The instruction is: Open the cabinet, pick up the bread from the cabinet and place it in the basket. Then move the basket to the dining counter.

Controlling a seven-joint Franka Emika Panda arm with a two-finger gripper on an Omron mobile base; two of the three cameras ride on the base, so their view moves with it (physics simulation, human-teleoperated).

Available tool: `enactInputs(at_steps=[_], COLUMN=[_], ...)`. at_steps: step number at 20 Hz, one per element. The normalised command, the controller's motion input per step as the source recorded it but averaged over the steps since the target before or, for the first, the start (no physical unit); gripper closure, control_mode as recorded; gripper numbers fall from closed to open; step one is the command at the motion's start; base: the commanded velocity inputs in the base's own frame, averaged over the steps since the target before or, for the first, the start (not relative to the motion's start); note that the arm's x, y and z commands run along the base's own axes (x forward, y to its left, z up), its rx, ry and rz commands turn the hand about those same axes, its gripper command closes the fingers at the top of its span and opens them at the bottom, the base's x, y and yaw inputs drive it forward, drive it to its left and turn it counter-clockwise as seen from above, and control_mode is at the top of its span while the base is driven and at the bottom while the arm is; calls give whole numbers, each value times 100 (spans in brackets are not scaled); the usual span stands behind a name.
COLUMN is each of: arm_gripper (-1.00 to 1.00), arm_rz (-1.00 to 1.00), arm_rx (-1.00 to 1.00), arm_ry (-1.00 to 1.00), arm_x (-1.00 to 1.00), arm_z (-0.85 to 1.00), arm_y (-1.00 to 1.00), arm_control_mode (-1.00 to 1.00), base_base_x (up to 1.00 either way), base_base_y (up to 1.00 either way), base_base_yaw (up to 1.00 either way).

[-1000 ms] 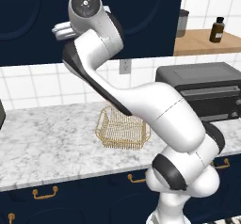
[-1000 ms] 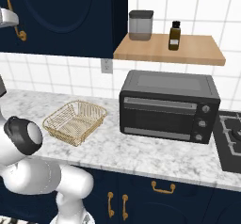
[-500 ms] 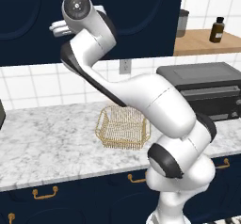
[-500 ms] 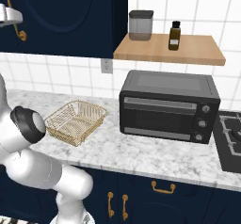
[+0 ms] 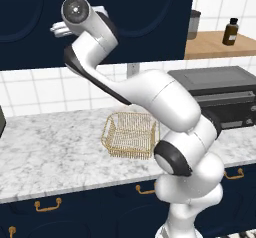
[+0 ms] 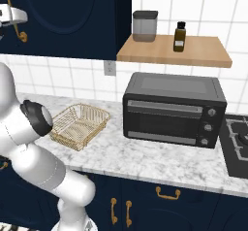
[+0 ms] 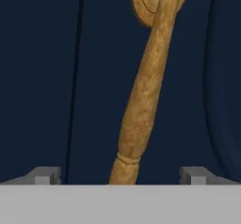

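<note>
The cabinet [image 5: 150, 17] [image 6: 72, 16] is a dark navy wall unit with its doors shut. In the hand view its long brass handle [image 7: 146, 86] runs up the door [image 7: 42, 77], close in front of me. My gripper [image 7: 120, 176] is open, with the handle's lower end between the two fingertips [image 7: 47, 175] and not touching either. From the base views the gripper [image 5: 56, 28] [image 6: 13, 16] is raised against the door at handle [image 6: 19, 35] height. The golden wire basket [image 5: 130, 134] [image 6: 80, 125] stands empty on the marble worktop. The bread is hidden. The dining counter is out of view.
A black toaster oven [image 6: 174, 108] sits on the worktop [image 6: 145, 157] right of the basket. Above it a wooden shelf [image 6: 174, 53] carries a grey jar [image 6: 144, 25] and a brown bottle [image 6: 179, 36]. A stove [image 6: 237, 145] lies far right. Navy drawers with brass pulls [image 6: 167, 193] run below.
The hand has shifted a little leftward along the cabinet door, and the arm's elbow has swung with it. The gripper has stayed open. The basket has not moved.
</note>
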Motion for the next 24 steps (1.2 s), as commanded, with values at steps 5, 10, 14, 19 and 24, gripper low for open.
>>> enactInputs(at_steps=[5, 10, 14, 19, 24], arm_gripper=[-100, 100, 100, 100, 100], arm_rz=[-3, -10, -8, 0, 2], arm_rx=[-2, -7, 0, 11, 19], arm_ry=[-3, -7, -2, -4, -20], arm_x=[41, 55, 46, 5, -49], arm_z=[0, -15, -22, -13, 0], arm_y=[16, 25, -48, -100, -100], arm_control_mode=[-100, -100, -100, -100, -100], base_base_x=[0, 0, 0, 0, 0], base_base_y=[0, 0, 0, 0, 0], base_base_yaw=[0, 0, 0, 0, 0])
